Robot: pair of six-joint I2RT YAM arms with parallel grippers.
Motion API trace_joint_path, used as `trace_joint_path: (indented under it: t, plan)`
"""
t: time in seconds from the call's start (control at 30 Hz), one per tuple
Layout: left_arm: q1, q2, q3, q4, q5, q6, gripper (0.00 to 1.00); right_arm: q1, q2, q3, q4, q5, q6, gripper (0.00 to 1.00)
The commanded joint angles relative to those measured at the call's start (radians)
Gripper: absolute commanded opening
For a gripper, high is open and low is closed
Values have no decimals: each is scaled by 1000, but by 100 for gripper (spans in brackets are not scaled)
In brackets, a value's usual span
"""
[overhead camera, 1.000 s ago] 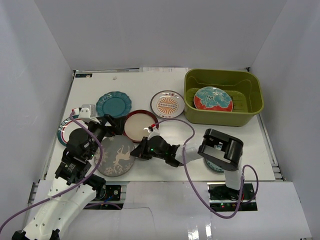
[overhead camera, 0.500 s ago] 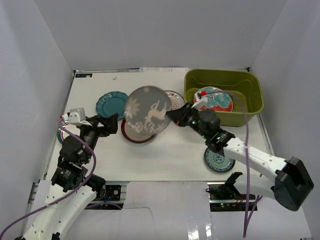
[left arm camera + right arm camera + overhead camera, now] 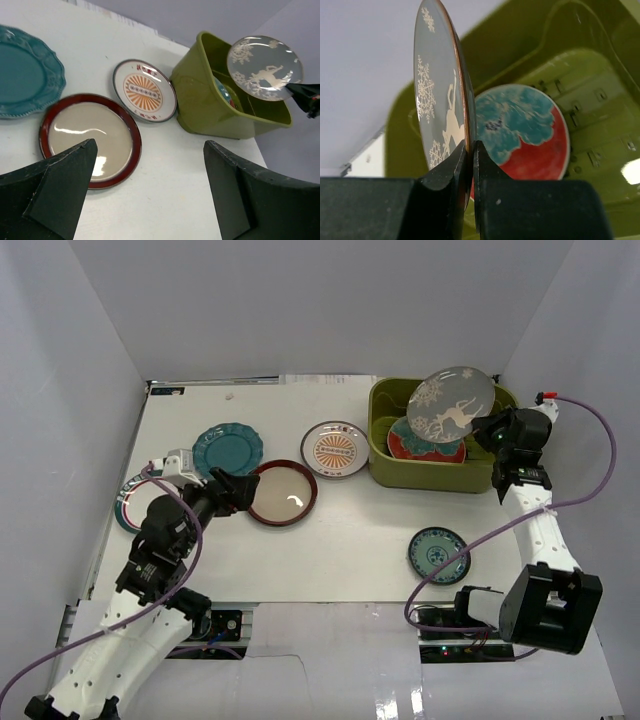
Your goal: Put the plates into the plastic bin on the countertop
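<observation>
Already a red-and-teal plate (image 3: 520,135) lies in the plastic bin (image 3: 430,476).

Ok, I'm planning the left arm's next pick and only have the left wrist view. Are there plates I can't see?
Observer: Yes. A small teal plate lies near the table's front edge, on the right.
Operator: Any on the left side?
Observer: A striped-rim plate lies at the left edge, partly hidden by the left arm.
Operator: How is the grey plate gripped?
Observer: The right end effector is shut on its rim, holding it over the bin.
</observation>
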Motion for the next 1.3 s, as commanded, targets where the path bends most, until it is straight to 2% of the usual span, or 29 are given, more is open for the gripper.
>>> trace_joint_path:
  t: [0.0, 0.13, 0.3, 0.43, 0.53, 0.77, 0.83, 0.93, 0.97, 1.07, 1.2, 1.27]
  plan:
    - [-7, 42, -11, -28, 105, -94, 98, -22, 33, 92, 78, -107, -11, 8]
    - [-5, 102, -68, -31, 169, -153, 98, -61, 123, 103, 72, -138, -8, 8]
    - [-5, 159, -113, -34, 165, -220, 98, -62, 180, 100, 55, -159, -6, 8]
    - [-5, 260, -137, -87, 41, -314, 98, -62, 215, 94, 23, -152, -17, 8]
    - [-5, 344, -134, -123, 2, -346, 98, -62, 218, 66, -3, -135, -32, 10]
    - [-5, 431, -179, -39, -36, -418, 98, -62, 206, 47, -66, -58, -109, 42]
    - [-5, 438, -186, -11, -51, -435, 98, -62, 218, 61, -92, -51, -138, 44]
    - [-5, 455, -200, 32, -79, -452, 98, -62, 221, 78, -126, -34, -158, 52]
    - [-5, 469, -203, 41, -87, -455, 98, -62, 220, 78, -128, -31, -161, 63]
    - [-4, 497, -212, 67, -116, -466, 98, -64, 199, 86, -149, -11, -175, 85]
    - [-2, 570, -211, 93, -136, -472, 98, -61, 156, 68, -145, -3, -178, 98]
    - [1, 595, -209, 100, -142, -476, 98, -61, 122, 63, -149, -3, -187, 96]
